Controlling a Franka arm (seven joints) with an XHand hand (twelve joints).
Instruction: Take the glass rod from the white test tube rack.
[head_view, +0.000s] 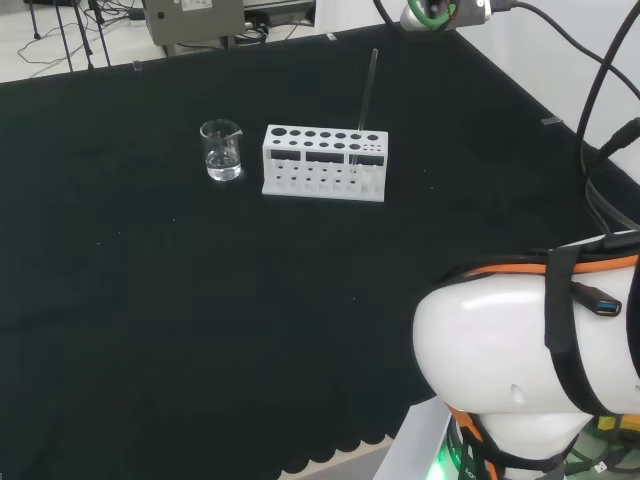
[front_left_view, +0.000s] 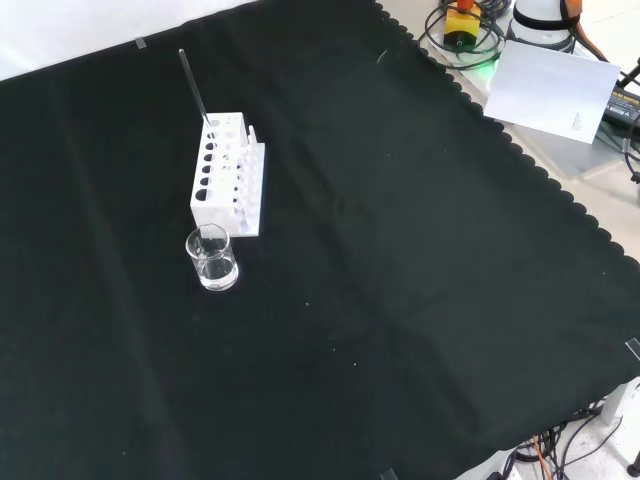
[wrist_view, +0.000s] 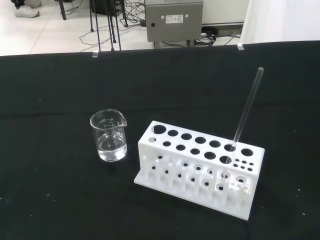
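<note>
The glass rod (wrist_view: 246, 107) stands tilted in a hole near one end of the white test tube rack (wrist_view: 199, 167), its free tip leaning toward 1 o'clock in the wrist view and toward 11 o'clock in the front view (front_left_view: 193, 86). A beaker (wrist_view: 110, 136) with a little clear liquid sits just beside the rack's other end, at 9 o'clock from it in the head view (head_view: 221, 150). I cannot tell how the hand's fingers are set. The step in hand looks like the approach, with the rod untouched. To do it well, I would come in above the rack's rod end, away from the beaker, pinch the bare upper shaft, then lift along the rod's own tilt so it does not lever against the hole or drag the rack.
</note>
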